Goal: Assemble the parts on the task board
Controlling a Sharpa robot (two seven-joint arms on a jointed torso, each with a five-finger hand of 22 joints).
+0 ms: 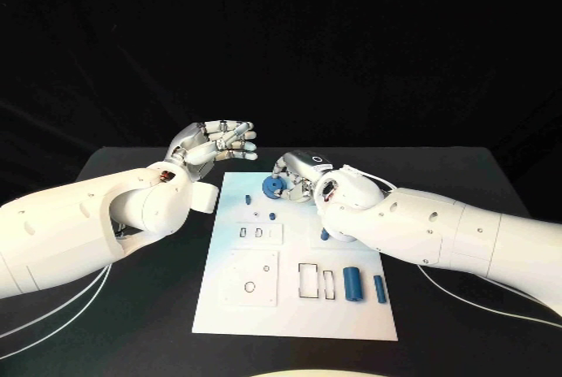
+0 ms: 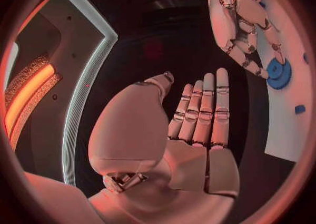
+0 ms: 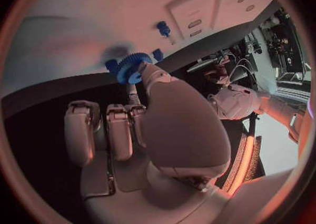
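Gear (image 1: 273, 187) placement step: right hand (image 1: 307, 179) pinches it at its fingertips over task board (image 1: 293, 312), left hand (image 1: 218, 144) released, empty; next needs lowering it squarely onto its seat.

A: The task board (image 1: 235, 312) is a white plate; the table (image 1: 129, 296) beneath it is black. What colour are the parts?

B: They are all blue. The toothed gear (image 1: 274, 187) is a mid blue, as are the small peg (image 1: 275, 217) and the stud (image 1: 251, 200). The cylinder (image 1: 352, 283) and the slim bar (image 1: 381, 288) near the board's front edge are a darker blue.

A: And the markings on the board?

B: Thin black outlines trace the rectangular slots (image 1: 308, 280) and a small ring (image 1: 249, 287).

A: The robot itself?

B: Both arms are white. The left hand (image 1: 215, 145) and the right hand (image 1: 300, 174) are silver, with dark seams between their segments.
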